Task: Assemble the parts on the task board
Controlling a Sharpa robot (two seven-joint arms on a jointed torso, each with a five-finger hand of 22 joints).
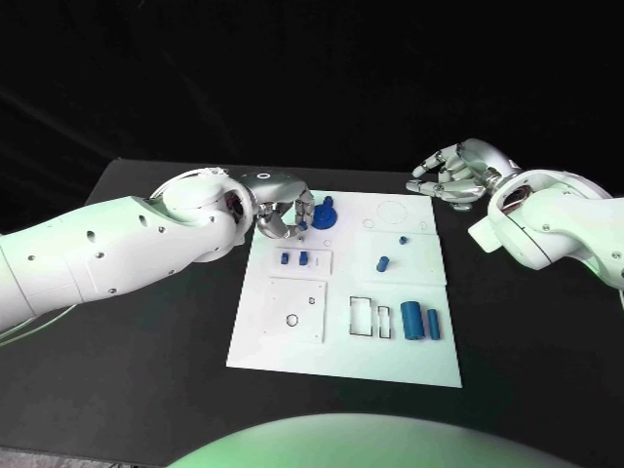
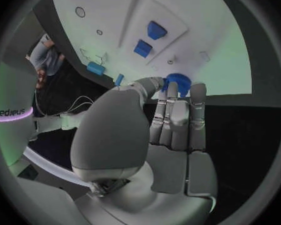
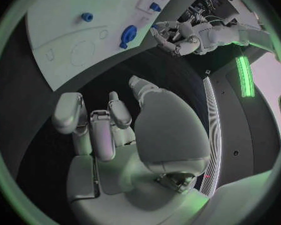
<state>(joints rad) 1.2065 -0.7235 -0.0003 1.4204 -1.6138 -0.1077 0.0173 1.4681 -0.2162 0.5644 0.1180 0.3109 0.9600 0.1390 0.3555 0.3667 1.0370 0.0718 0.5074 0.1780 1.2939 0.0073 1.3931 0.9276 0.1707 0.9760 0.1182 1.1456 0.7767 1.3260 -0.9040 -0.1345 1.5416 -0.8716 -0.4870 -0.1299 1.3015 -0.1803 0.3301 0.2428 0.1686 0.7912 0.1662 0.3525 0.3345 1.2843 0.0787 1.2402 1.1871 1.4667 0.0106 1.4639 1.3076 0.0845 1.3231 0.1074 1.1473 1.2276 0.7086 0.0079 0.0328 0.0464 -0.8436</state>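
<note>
The left robot hand (image 1: pixel 277 216) is reaching over the far left corner of the task board (image 1: pixel 397 361), its fingertips (image 2: pixel 175 91) holding a small blue part beside the round blue one (image 1: pixel 325 214) that is sitting there. The right robot hand (image 1: pixel 460 174) is hovering off the board's far right corner, above the black table (image 1: pixel 537 331), fingers loosely curled and holding nothing.

The job is looking early to middling. Two small blue parts (image 1: pixel 293 258) are standing in a raised white panel near the left hand, two blue pegs are sitting mid-board, and two blue cylinders (image 1: pixel 420 320) are lying near the front right beside outlined rectangular slots (image 1: pixel 370 318). Those slots, plus the holes in the front left panel (image 1: pixel 296 310), are appearing unfilled, so most of the fitting is probably remaining.

The table is matte black, and the room behind is dark.
</note>
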